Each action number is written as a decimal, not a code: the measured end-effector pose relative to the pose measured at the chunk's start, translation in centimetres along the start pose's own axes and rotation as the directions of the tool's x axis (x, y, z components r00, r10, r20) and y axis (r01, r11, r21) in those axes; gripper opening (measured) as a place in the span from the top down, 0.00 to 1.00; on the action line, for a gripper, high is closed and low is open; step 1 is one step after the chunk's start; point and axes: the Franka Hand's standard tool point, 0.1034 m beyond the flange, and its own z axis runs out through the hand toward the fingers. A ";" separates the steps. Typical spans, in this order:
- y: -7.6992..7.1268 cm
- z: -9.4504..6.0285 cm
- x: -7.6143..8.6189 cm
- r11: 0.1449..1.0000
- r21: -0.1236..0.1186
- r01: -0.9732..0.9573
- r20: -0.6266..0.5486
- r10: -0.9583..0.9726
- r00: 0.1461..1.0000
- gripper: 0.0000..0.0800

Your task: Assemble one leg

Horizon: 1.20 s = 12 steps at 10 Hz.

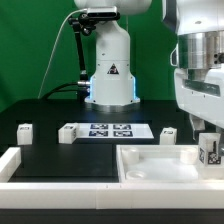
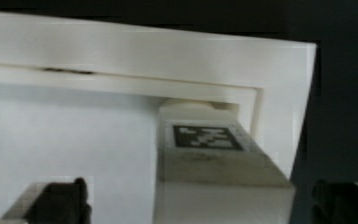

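Note:
One leg (image 2: 229, 150), a small white block with a black-and-white tag, stands upright in a corner of the large white tray-like piece (image 2: 87, 130). In the exterior view this leg (image 1: 208, 150) is at the right, inside the tray-like piece (image 1: 150, 165). My gripper (image 2: 202, 205) is right above it and open. The dark fingers (image 2: 57, 200) straddle the leg with a gap on each side, wider on one side. In the exterior view my gripper (image 1: 206, 138) hangs over the leg.
Three more legs lie on the black table: one at the exterior view's left (image 1: 24, 131), one by the marker board's left end (image 1: 67, 133), one right of it (image 1: 168, 132). The marker board (image 1: 112, 130) lies in the middle. The robot base (image 1: 110, 80) stands behind.

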 end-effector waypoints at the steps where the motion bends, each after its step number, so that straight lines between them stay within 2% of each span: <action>1: 0.1 0.0 -0.2 0.998 -0.008 0.070 0.002 -0.070 0.998 0.19; 3: 0.0 -0.1 -0.3 0.954 -0.011 0.300 0.000 -0.300 0.954 0.19; 5: -0.2 -0.2 -0.1 0.848 -0.010 0.530 0.000 -0.530 0.848 0.19; 9: -0.2 -0.2 0.0 0.570 -0.027 0.821 -0.004 -0.822 0.570 0.19; 11: -0.2 -0.1 0.1 0.431 -0.047 0.901 -0.016 -0.902 0.431 0.19; 12: -0.3 -0.1 0.1 0.328 -0.064 0.942 -0.019 -0.945 0.328 0.19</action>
